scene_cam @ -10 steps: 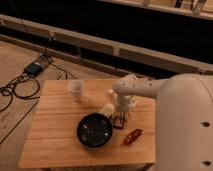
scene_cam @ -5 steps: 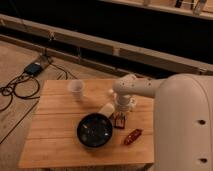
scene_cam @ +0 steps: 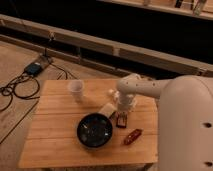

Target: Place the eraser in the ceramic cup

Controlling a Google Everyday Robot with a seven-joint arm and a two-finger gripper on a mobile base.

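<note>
Grasp stage: claw (scene_cam: 122, 111) clenched on the eraser (scene_cam: 121, 121), at 2 o'clock of the dark bowl (scene_cam: 95, 131) on the tabletop (scene_cam: 55, 125); ceramic cup (scene_cam: 76, 90) at the bowl's 11 o'clock. The eraser is probably light, stiff, grippy — best pinched across its narrow sides.

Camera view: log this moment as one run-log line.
phase: grasp | gripper: shut on eraser, right of dark bowl | ceramic cup: upright, across bowl, apart | eraser in cup: no

one each: cup (scene_cam: 75, 90), bowl (scene_cam: 94, 131), eraser (scene_cam: 121, 121), beige block (scene_cam: 106, 109), red piece (scene_cam: 132, 136), and gripper (scene_cam: 123, 114) at the eraser.
</note>
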